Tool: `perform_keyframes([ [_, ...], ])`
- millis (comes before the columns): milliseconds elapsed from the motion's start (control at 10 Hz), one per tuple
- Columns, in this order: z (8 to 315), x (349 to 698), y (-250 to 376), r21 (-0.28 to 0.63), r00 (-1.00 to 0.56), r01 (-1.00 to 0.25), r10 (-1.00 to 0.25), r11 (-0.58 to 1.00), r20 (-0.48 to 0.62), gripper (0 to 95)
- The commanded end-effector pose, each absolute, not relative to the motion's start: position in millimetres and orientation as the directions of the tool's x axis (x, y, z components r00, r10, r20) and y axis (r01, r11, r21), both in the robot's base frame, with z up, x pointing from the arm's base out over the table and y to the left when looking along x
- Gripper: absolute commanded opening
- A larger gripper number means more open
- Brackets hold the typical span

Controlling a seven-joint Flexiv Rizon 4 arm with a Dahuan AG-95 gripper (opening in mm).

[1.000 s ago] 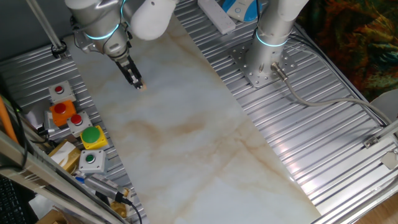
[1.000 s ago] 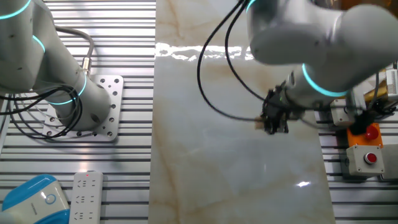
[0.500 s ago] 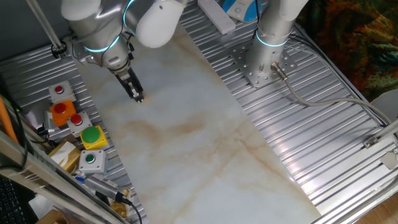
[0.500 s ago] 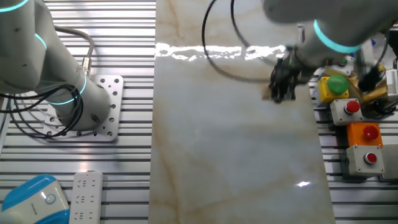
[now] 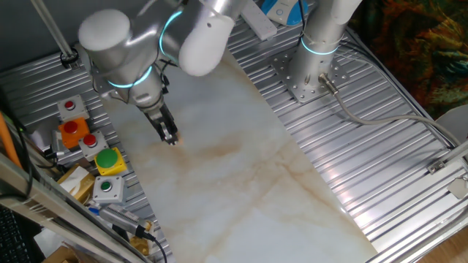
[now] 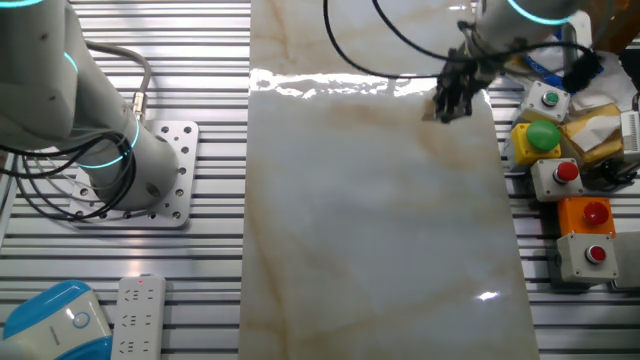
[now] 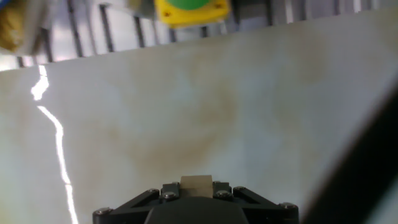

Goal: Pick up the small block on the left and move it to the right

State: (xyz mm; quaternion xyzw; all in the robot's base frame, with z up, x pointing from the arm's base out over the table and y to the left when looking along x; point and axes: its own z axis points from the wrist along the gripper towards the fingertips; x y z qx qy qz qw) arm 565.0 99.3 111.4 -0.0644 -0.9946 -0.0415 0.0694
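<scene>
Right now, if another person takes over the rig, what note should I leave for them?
Gripper: shut on the small block, seen between the fingertips in the hand view.
Position: over the marble table, near the edge with the button boxes; the green button is close by.
Done: the block is picked up.
Left: move it to the right side, set it on the table, then open the gripper.
</scene>
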Motion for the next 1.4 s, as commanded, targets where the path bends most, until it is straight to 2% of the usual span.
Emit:
perform_keyframes([
  [100, 109, 565, 115, 0.075, -0.982, 0.139, 0.128, 0.987, 0.141, 0.0],
  [700, 82, 573, 158, 0.078, -0.978, 0.176, 0.164, 0.981, 0.132, 0.0],
  [1400, 51, 568, 173, 0.067, -0.976, 0.186, 0.177, 0.98, 0.127, 0.0],
])
